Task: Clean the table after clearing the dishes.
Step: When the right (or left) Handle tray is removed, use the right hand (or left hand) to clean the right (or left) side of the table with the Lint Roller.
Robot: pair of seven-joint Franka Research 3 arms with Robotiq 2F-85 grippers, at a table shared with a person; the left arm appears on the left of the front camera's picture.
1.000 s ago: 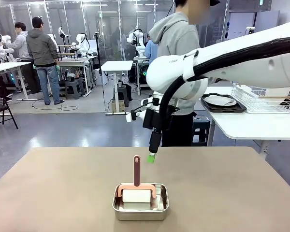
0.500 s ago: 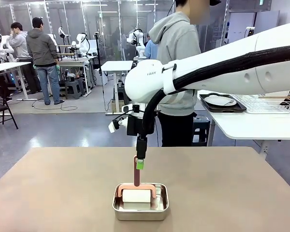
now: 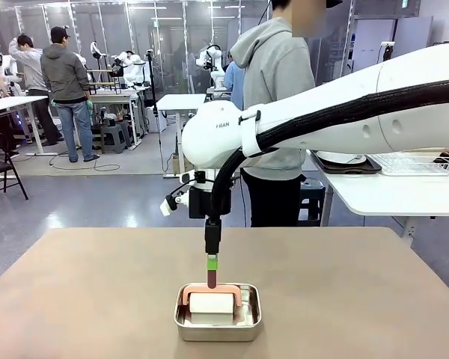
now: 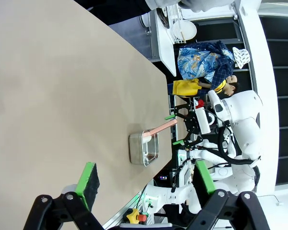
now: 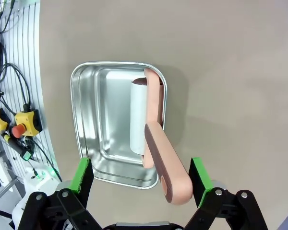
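Observation:
On the beige table (image 3: 97, 299) stands a shallow steel pan (image 3: 218, 320) holding a white roller (image 3: 212, 303) with a pink handle (image 3: 212, 281) pointing up. My right gripper (image 3: 212, 262) hangs straight down over that handle. In the right wrist view the right gripper (image 5: 140, 176) is open, its green pads either side of the handle's end (image 5: 169, 177), above the pan (image 5: 89, 110). My left gripper (image 4: 146, 179) is open and empty, high above the table (image 4: 48, 96), with the pan (image 4: 144, 148) far off. A dish on a dark tray (image 3: 344, 164) sits on the white side table.
A person in a grey hoodie (image 3: 273, 67) stands at the table's far edge, behind my right arm. The white side table (image 3: 389, 194) with a wire rack (image 3: 411, 161) is at the far right. Bare tabletop lies on all sides of the pan.
My right arm has swung left and come down, bringing its open gripper from right of the handle to directly over the handle's top. The pan and roller have not moved.

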